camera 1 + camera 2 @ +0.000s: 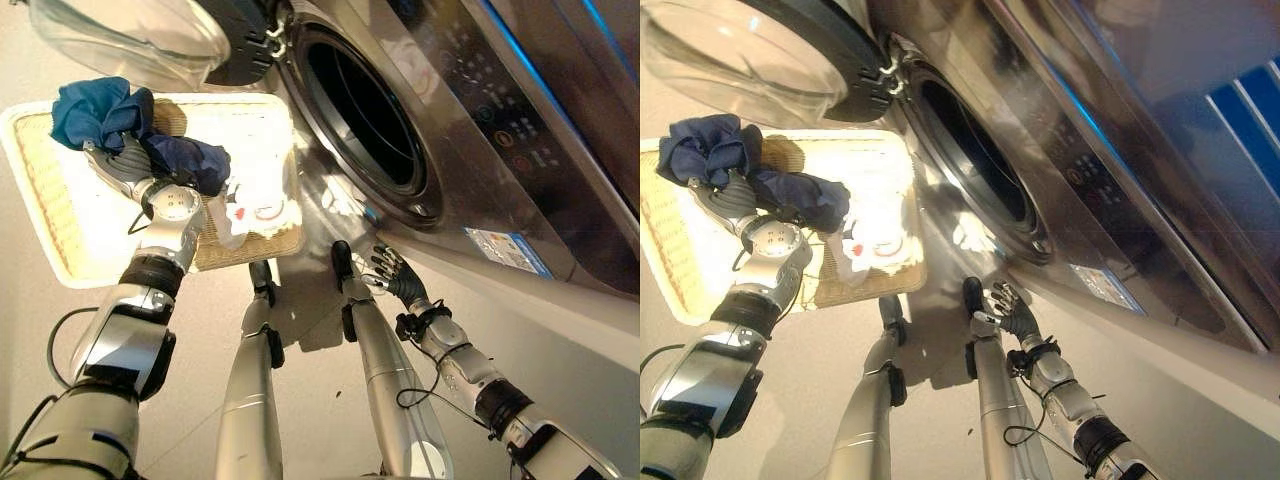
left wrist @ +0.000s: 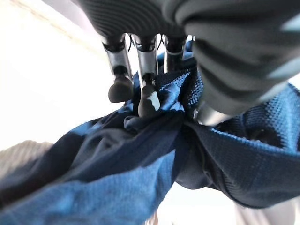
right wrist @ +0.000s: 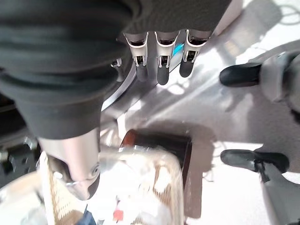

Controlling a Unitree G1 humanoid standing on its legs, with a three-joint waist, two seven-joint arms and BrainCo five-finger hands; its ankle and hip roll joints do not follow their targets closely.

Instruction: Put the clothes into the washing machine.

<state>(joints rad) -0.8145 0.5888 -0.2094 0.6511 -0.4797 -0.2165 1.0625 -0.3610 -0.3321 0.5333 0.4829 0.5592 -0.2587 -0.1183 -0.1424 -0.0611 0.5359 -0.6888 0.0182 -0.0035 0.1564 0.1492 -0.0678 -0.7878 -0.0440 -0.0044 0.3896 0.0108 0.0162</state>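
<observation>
The left hand point(image 1: 128, 165) is in the basket point(image 1: 35, 180), its fingers point(image 2: 147, 96) curled into the blue cloth point(image 1: 100, 112) and pinching a bunched fold of it; the left wrist view shows the dark tips pressed into the fabric with the thumb closing from the other side. The cloth is partly gathered up at the far left corner of the basket and partly lying beside the hand towards the washer point(image 1: 520, 120). A white garment point(image 1: 255, 210) with small red marks lies crumpled in the basket's near corner beside the washer. The basket stands on the floor point(image 1: 320, 400), just beside the front of the washer. The washer's round opening point(image 1: 365, 120) is uncovered, and its glass door point(image 1: 130, 35) is swung out above the basket. The right hand point(image 1: 400, 278) hangs low near the washer's front below the opening, its fingers point(image 3: 161, 70) straight and loose, holding nothing.
</observation>
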